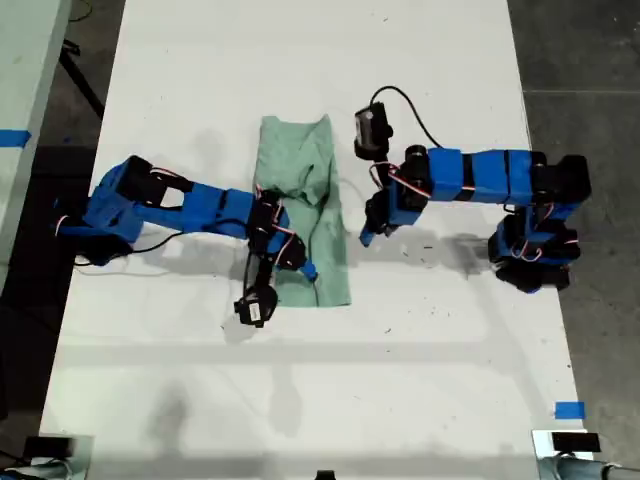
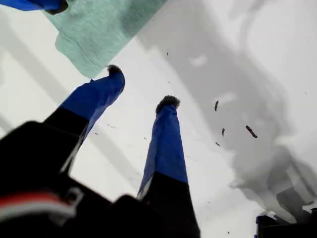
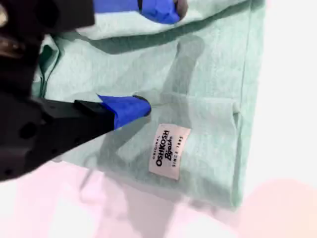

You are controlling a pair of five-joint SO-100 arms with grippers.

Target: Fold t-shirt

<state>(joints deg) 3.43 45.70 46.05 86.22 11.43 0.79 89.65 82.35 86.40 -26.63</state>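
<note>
- The t-shirt (image 1: 303,205) lies folded into a long narrow strip on the white table (image 1: 420,370), a white brand label (image 3: 169,151) showing on its cloth.
- My second gripper (image 3: 156,54) hangs over the t-shirt, jaws apart, one fingertip (image 3: 133,106) near the label.
- My first gripper (image 2: 141,87) is just beside the t-shirt's edge over bare table, jaws apart and holding nothing.
</note>
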